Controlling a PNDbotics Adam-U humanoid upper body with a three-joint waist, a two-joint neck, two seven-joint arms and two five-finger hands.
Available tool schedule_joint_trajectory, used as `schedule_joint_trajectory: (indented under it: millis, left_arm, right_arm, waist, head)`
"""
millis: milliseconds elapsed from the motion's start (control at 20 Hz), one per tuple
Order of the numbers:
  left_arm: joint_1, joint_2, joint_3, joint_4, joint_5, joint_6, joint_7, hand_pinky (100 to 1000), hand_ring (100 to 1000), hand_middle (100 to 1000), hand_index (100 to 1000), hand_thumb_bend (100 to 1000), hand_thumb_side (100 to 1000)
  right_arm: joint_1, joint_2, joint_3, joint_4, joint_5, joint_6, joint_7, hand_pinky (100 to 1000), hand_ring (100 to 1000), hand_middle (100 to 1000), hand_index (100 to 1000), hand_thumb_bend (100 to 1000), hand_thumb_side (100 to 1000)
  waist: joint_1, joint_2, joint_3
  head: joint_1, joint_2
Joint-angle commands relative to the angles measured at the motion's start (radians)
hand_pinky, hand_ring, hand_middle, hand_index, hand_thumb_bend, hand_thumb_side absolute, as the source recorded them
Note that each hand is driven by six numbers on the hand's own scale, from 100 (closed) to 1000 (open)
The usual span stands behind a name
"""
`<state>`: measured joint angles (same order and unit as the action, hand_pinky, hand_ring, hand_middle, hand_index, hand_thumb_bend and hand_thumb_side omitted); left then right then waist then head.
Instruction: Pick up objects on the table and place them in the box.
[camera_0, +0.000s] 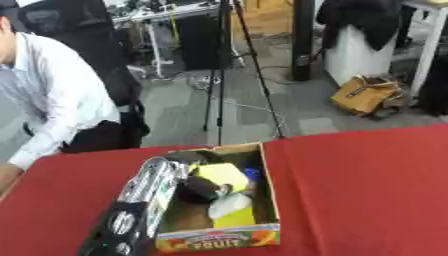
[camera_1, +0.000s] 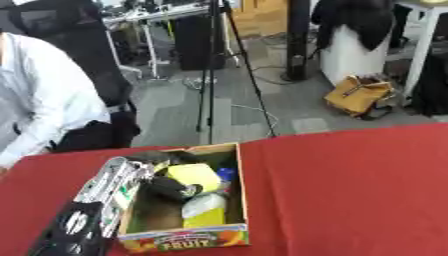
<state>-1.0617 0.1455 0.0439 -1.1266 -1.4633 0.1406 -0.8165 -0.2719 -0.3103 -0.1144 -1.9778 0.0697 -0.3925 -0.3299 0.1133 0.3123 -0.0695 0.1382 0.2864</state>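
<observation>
A cardboard box (camera_0: 269, 187) with a "FRUIT" label on its front wall stands on the red table (camera_0: 367, 190), left of centre. Inside it lie a yellow flat thing (camera_0: 220, 175), a small blue thing (camera_0: 252, 174) and a pale white-and-yellow packet (camera_0: 233, 208). My left arm (camera_0: 144, 192) comes in from the lower left and goes over the box's left wall. My left hand (camera_0: 201, 189) is down inside the box, just below the yellow thing and touching or nearly touching it. It shows only as a dark shape. My right hand is in no view.
The table's far edge runs just behind the box. Beyond it on the floor stand a black tripod (camera_0: 219, 75) and a tan bag (camera_0: 366, 95). Bare red cloth stretches to the right of the box.
</observation>
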Motion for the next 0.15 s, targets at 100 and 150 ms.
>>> schedule_joint_trajectory:
  millis: [100,150]
  left_arm:
    - [-0.028,0.03,0.012,-0.022,-0.04,-0.009,-0.024,1000,1000,1000,1000,627,941]
    - [-0.029,0.031,0.012,-0.022,-0.048,-0.011,-0.028,1000,1000,1000,1000,642,951]
  right_arm:
    - [-0.004,-0.007,-0.002,-0.022,-0.003,0.001,-0.003,978,898,699,740,100,1000]
    - [-0.004,-0.007,-0.002,-0.022,-0.003,0.001,-0.003,978,898,699,740,100,1000]
  waist:
    - [-0.007,-0.026,0.0]
    - [-0.007,-0.026,0.0]
  head:
    - [0.0,-0.001]
    - [0.0,-0.001]
